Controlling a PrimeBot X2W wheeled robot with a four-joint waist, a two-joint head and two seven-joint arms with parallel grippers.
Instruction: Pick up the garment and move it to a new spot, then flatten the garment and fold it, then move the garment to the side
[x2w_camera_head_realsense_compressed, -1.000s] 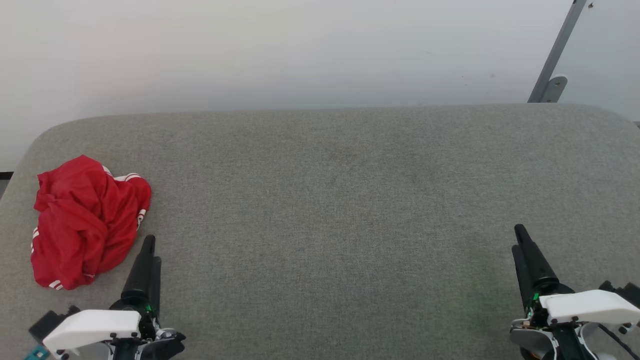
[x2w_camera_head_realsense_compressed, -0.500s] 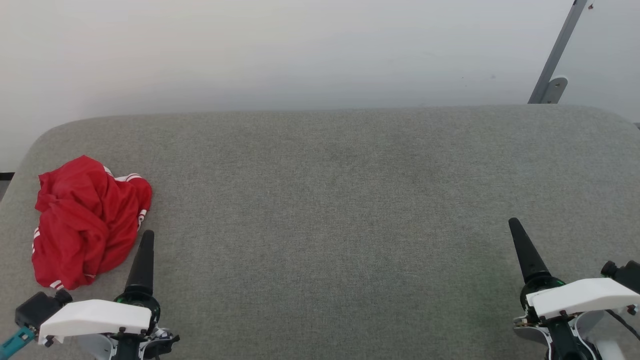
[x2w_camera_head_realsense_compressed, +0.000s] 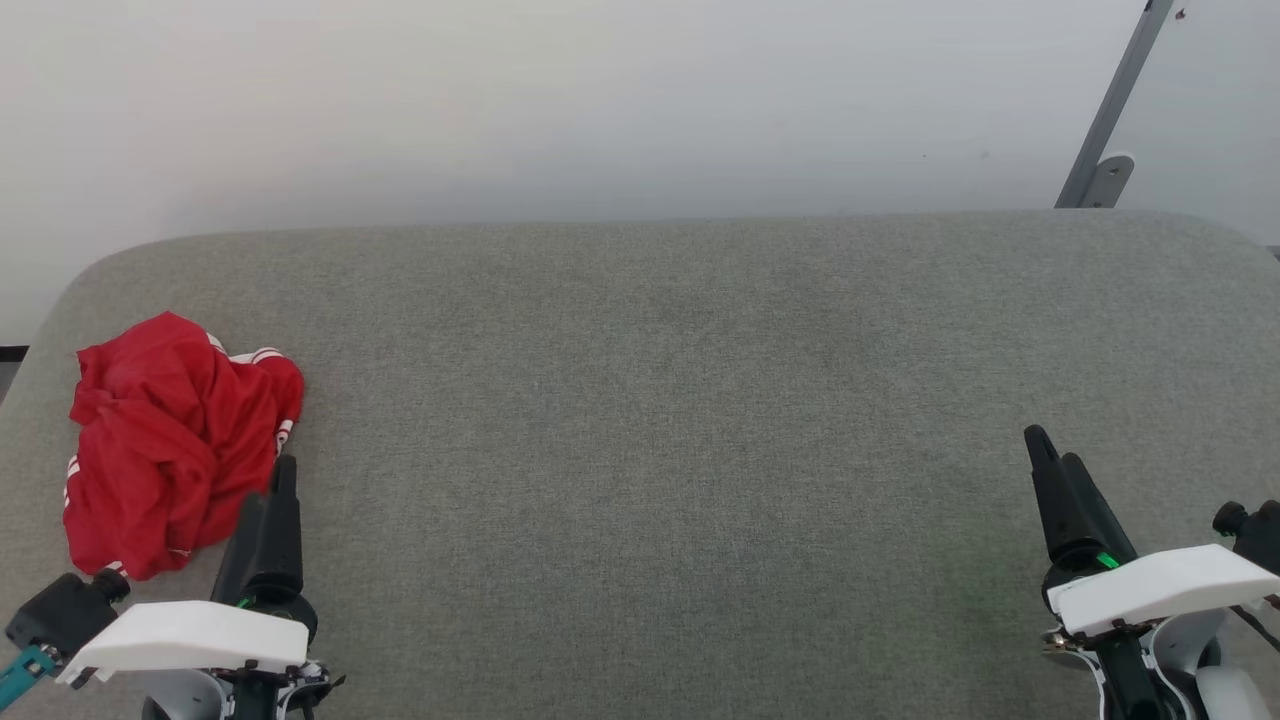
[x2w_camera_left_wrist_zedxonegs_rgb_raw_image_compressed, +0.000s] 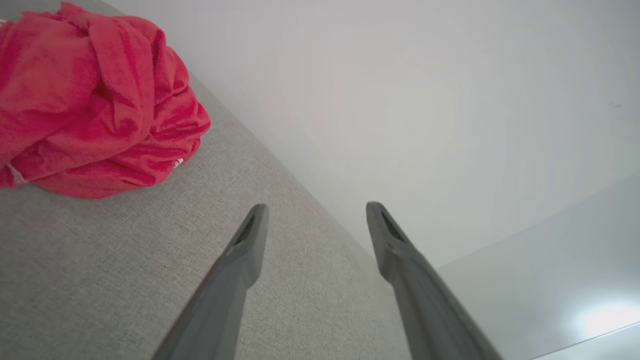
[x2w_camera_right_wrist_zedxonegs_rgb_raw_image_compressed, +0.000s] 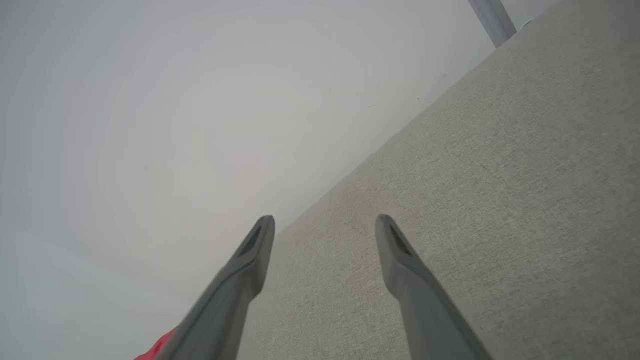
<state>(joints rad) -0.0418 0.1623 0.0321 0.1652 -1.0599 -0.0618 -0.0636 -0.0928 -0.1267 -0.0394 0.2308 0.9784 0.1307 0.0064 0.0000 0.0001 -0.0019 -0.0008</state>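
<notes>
I see two tools at the near edge of the one grey bench (x2w_camera_head_realsense_compressed: 650, 400). My left tool (x2w_camera_head_realsense_compressed: 270, 480) and right tool (x2w_camera_head_realsense_compressed: 1052, 446) are both open and hold nothing. One red garment (x2w_camera_head_realsense_compressed: 170, 440) lies bunched by the left edge, just past the left tool.

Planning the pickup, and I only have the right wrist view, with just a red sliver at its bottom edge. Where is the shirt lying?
Observer: In the head view the shirt lies crumpled at the left end of the grey surface.
Operator: Which hand is nearer?
Observer: The left hand; its tips are beside the shirt, not touching it.
Operator: Is it open?
Observer: Yes, the left wrist view shows its fingers apart with nothing between them.
</notes>
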